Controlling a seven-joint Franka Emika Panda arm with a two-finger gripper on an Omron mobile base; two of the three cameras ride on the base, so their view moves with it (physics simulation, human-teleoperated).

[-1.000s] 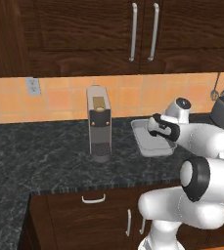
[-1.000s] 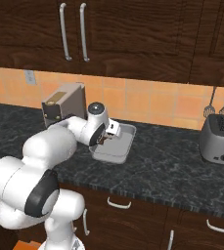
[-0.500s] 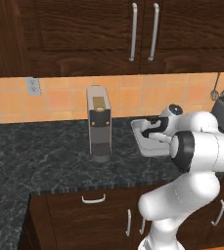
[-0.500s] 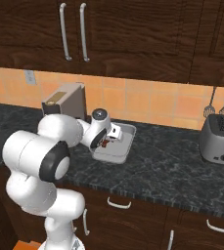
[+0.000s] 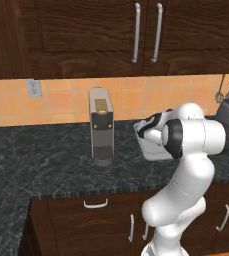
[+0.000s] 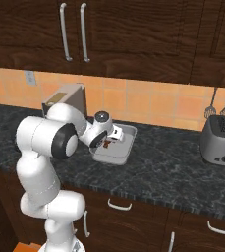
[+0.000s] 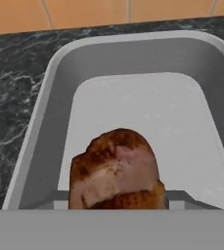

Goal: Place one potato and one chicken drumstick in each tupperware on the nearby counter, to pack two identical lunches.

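The fingers (image 6: 105, 144) are hanging low over a tupperware (image 6: 127, 144) on the dark marbled desk (image 6: 173, 170), and a red-brown chicken drumstick (image 7: 116, 172) is sitting right at them, fat end filling the bottom of the hand view with the bare tray floor stretching out beyond it. The fingers are looking clamped on the drumstick at a middling width, and the tips themselves are showing on either side of the meat, though the hold is a judgement. The step in hand seems to be setting this drumstick into the tray. To do it well, keep the piece over the flat floor and away from the sloped wall ahead of the fingers, go down until it is resting on the floor, then part the fingers and lift straight out so it is not rolling or getting dragged along. In the left base view the white arm is covering most of the tupperware (image 5: 147, 148), so the hand view is the better guide. Nothing else is lying in the part of the tray in view, and no potato can be made out there. Off to one side of the fingers a coffee machine (image 5: 100, 127) is standing on the desk, close enough to mind the elbow when withdrawing; a silver toaster (image 6: 222, 141) is standing well apart on the other side, with utensils (image 6: 210, 107) hanging on the tiled wall near it. Neither is blocking the drop.
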